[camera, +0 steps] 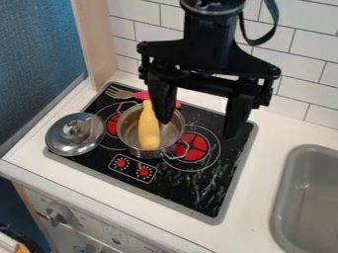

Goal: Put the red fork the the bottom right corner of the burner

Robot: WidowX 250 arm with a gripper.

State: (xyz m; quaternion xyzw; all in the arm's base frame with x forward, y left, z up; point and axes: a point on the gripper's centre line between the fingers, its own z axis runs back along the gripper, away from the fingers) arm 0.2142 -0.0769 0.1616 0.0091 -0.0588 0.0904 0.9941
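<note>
The black gripper (197,108) hangs over the back of the black burner plate (198,192), open, its fingers wide apart with nothing between them. At the back left of the plate lies the red fork (140,95), metal tines pointing left and red handle running right; the pot's rim and the gripper's left finger are in front of part of the handle, whose end shows right of that finger. The fork lies below and behind the gripper.
A metal pot (139,144) holding a yellow squash-like object (148,129) stands mid-stove. A silver lid (75,134) lies at the plate's left edge. A grey sink (310,197) is at right, a tiled wall (310,59) behind, and a wooden panel (99,44) at back left.
</note>
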